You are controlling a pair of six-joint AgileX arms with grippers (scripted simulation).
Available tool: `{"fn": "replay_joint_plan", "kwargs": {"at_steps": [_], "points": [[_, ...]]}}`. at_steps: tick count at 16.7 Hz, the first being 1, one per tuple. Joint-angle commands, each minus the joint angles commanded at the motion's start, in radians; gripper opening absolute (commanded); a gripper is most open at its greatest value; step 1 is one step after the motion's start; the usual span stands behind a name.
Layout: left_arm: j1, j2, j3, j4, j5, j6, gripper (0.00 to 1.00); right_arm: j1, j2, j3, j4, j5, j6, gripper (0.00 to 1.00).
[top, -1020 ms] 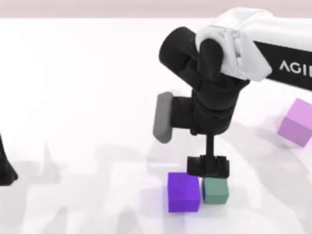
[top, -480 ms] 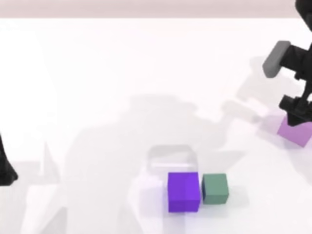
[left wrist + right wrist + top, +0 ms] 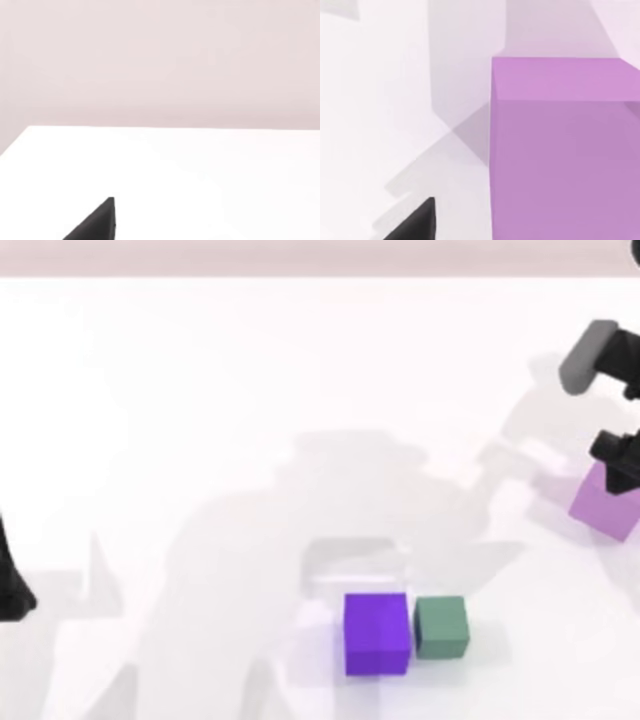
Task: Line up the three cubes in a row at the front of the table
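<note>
The violet-purple cube (image 3: 377, 633) and the smaller teal-green cube (image 3: 441, 626) sit side by side, nearly touching, near the table's (image 3: 200, 440) front edge. The lilac-pink cube (image 3: 600, 508) lies farther back at the right edge. My right gripper (image 3: 620, 468) hangs over the lilac cube's back part, open and holding nothing. In the right wrist view the lilac cube (image 3: 565, 150) looms close, and one dark fingertip (image 3: 417, 225) stands well off its side. My left arm (image 3: 10, 590) is parked at the far left edge, and one of its fingertips (image 3: 97, 225) shows over bare table.
A pinkish-beige strip (image 3: 300, 258) runs along the table's far edge. White surface stretches between the left arm and the cube pair, and to the right of the teal cube.
My right gripper left the teal cube beside the purple one and swung back and right to the lilac cube, sinking a little over it in the last half second. The cubes stayed put.
</note>
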Motion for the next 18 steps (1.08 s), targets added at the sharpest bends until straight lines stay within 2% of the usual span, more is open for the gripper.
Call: {"fn": "replay_joint_plan", "kwargs": {"at_steps": [8, 13, 18], "points": [[0.000, 0.000, 0.000, 0.000, 0.000, 0.000, 1.00, -0.001, 0.098, -0.182, 0.285, 0.001, 0.002, 1.00], [0.000, 0.000, 0.000, 0.000, 0.000, 0.000, 1.00, -0.001, 0.105, -0.194, 0.301, 0.001, 0.002, 1.00], [0.000, 0.000, 0.000, 0.000, 0.000, 0.000, 1.00, -0.001, 0.105, -0.194, 0.301, 0.001, 0.002, 0.62]]}}
